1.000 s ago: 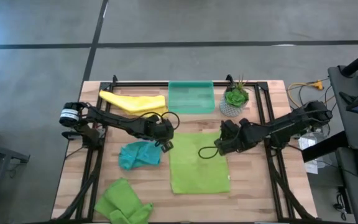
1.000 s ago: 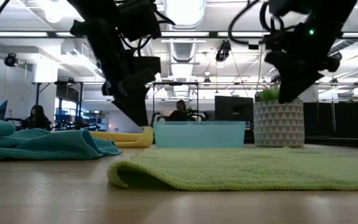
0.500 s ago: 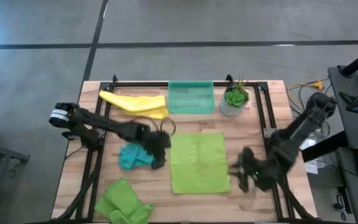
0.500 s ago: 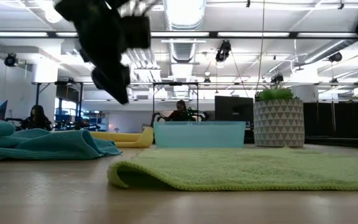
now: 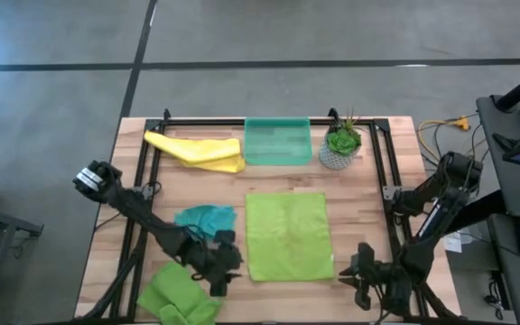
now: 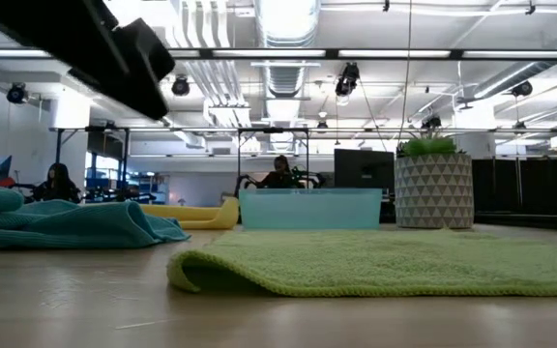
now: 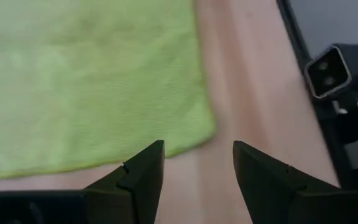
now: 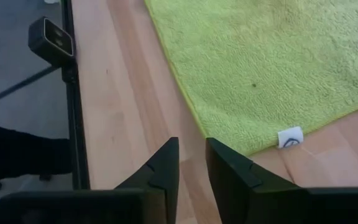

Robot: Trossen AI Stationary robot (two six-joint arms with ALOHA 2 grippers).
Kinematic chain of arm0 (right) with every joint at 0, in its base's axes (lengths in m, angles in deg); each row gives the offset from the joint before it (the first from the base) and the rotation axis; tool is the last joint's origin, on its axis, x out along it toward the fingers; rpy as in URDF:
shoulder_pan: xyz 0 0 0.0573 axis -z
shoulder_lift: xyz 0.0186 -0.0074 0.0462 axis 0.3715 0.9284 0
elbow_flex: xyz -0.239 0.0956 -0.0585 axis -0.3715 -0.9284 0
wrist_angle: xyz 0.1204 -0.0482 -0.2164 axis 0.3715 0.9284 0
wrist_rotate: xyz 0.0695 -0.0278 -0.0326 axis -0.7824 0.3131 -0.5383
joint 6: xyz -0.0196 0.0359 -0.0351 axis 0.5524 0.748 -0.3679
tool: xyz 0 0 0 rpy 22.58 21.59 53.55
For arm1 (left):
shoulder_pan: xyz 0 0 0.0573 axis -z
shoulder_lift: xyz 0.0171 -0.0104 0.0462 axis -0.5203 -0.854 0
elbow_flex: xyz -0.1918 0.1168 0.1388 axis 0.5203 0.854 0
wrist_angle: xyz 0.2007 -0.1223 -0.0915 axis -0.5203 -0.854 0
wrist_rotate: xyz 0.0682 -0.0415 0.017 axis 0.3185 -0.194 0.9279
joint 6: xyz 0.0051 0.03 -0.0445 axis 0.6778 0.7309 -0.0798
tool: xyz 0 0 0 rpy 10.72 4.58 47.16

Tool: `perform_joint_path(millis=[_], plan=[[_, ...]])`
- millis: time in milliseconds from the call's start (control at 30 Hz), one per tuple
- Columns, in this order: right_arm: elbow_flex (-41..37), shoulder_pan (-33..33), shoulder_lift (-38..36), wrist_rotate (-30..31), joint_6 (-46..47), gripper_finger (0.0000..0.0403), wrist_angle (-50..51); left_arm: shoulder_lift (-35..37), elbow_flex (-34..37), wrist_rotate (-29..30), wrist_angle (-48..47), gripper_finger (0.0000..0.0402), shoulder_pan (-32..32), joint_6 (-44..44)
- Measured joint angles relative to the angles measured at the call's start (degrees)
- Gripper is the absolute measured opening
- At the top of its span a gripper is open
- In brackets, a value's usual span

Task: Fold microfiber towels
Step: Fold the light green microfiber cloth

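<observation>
We saw the translucent green tray (image 5: 278,142) at the table's far edge with nothing lying in it, and beside it a patterned pot (image 5: 334,159) holding a small green plant (image 5: 342,139). The flat lime towel (image 5: 287,235) lay spread at the table's middle, the teal towel (image 5: 205,219) bunched to its left, the yellow towel (image 5: 196,150) near the far left corner and the crumpled lime towel (image 5: 177,294) at the near left corner. The left gripper (image 7: 197,163) hung open over the flat towel's near left corner, grasping nothing. The right gripper (image 8: 192,160) hung off its near right corner, fingers apart by a narrow gap, empty. A second before, both grippers had been at that towel's far edge; since then they had come to the near side.
</observation>
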Motion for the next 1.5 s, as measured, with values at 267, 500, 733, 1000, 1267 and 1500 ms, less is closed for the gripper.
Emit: perform_joint_path(millis=[267,500,733,1000,1267,1500], plan=[[0.72,-0.59,4.48,-0.33,0.07,0.0081,-0.51,-9.66,-7.81,3.52,-0.21,0.0176,0.40,-11.97],[6.52,-0.59,13.99,-0.37,4.52,0.0144,1.14,-11.14,-11.27,6.22,-0.12,0.0176,0.53,-13.49],[15.88,-0.48,24.24,-0.26,24.64,0.0183,23.12,-9.96,-12.40,9.68,0.10,0.0176,0.77,-13.47],[23.89,-0.27,30.54,0.30,25.32,0.0184,23.66,-9.59,-12.40,10.63,-0.05,0.0176,0.80,-13.40],[26.95,0.66,33.10,0.50,25.49,0.0184,25.07,-9.42,-12.32,10.63,-0.10,0.0175,0.88,-13.38],[26.77,1.77,33.19,0.06,28.91,0.0176,30.23,-9.39,-12.29,10.58,-0.55,0.0175,1.65,-13.38]])
